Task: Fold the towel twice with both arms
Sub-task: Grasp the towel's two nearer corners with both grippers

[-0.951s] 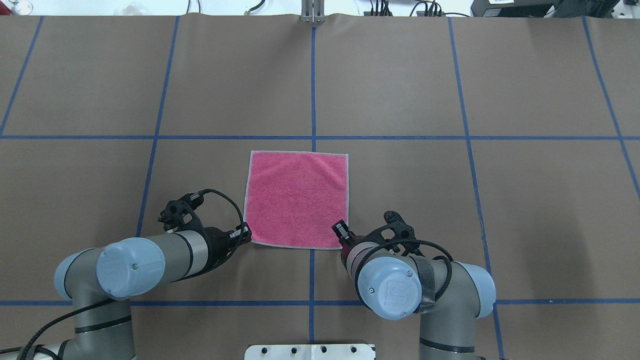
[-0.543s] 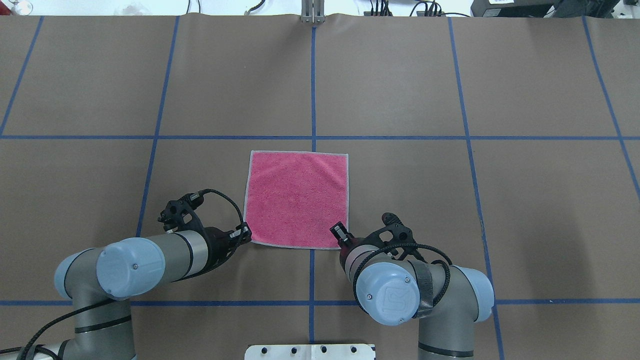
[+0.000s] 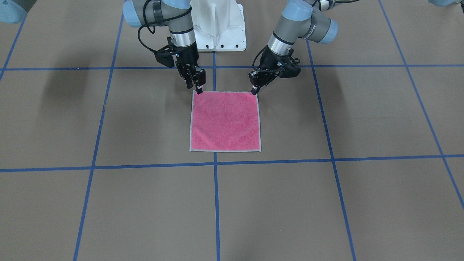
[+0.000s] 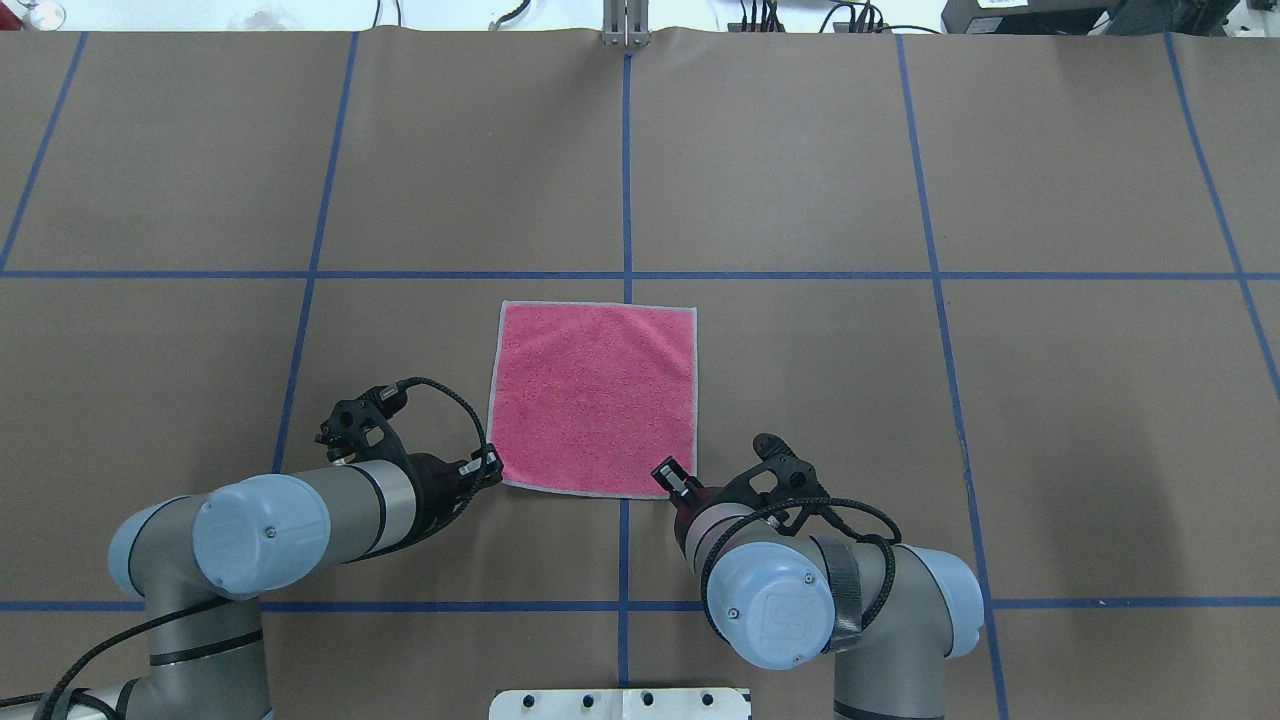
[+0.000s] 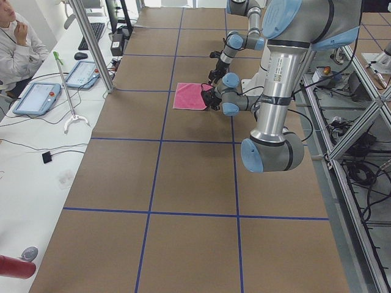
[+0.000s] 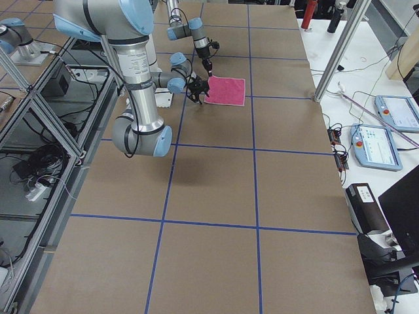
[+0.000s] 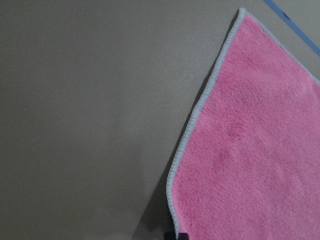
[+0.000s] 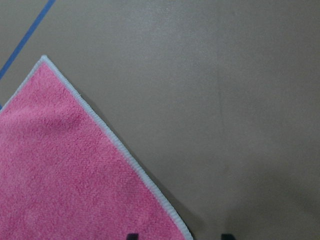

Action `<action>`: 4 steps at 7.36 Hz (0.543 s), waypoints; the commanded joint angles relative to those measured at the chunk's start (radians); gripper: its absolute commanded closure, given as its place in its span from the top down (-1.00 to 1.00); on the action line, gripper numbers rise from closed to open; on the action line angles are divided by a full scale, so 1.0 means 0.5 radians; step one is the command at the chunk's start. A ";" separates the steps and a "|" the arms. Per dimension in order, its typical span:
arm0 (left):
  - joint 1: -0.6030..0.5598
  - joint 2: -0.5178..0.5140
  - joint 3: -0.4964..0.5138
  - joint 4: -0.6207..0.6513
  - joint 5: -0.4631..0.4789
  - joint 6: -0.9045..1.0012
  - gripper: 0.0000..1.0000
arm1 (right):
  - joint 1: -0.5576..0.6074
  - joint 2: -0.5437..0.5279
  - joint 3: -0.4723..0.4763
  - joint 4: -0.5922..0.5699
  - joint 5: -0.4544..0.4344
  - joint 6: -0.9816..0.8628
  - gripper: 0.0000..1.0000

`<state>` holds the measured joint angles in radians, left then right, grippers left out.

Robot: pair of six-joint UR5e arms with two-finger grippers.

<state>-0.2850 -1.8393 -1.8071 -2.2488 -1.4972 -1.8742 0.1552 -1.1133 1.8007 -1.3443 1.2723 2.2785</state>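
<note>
The pink square terry towel lies flat on the brown worktop. The left black gripper, jaws seemingly closed, pinches one robot-side corner. The right black gripper, jaws open astride the other corner, should drop squarely and pinch just the edging.

towel pink with light grey edging, table brown with blue grid lines, left arm and right arm grey with light blue caps, left gripper and right gripper black, base white.
</note>
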 commanded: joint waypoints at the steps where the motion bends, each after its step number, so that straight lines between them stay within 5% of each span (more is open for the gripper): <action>1: -0.001 0.000 0.000 0.000 0.000 0.002 -1.00 | -0.004 -0.001 -0.015 0.001 -0.001 -0.041 0.26; 4: -0.010 0.000 0.000 0.000 0.000 0.042 -1.00 | -0.004 0.008 -0.027 0.001 -0.007 -0.038 0.07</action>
<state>-0.2881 -1.8393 -1.8070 -2.2488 -1.4972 -1.8633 0.1534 -1.1100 1.7907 -1.3437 1.2695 2.2592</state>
